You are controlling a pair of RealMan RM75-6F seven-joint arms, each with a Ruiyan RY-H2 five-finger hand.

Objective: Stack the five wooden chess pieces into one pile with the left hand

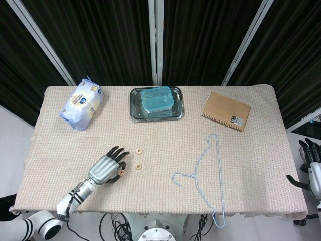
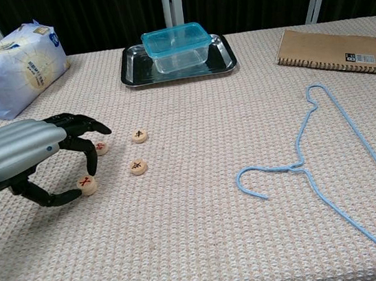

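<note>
Four wooden chess pieces can be counted in the chest view, all flat discs lying face-up on the table cloth [image 2: 209, 248], so no long axis is presented; a fifth cannot be told from either view. One piece with a red mark [image 2: 86, 185] is pinched between the thumb and a finger of the left hand [image 2: 20, 159]; whether it is a single disc or a small stack cannot be told. A second red-marked piece [image 2: 100, 148] lies just beyond the fingertips [image 2: 93, 168], at about 1 o'clock from the pinched one. A dark-marked piece [image 2: 137, 166] sits at 3 o'clock from the pinched one, and another [image 2: 139, 136] lies at 12 o'clock from that.

The left hand is seen low over the cloth, palm down, fingers arched toward 3 o'clock, with the forearm running off the lower left edge in the head view [image 1: 75, 193]. The right hand [image 1: 312, 168] is visible at the far right edge, off the table, fingers apart and holding nothing.
</note>
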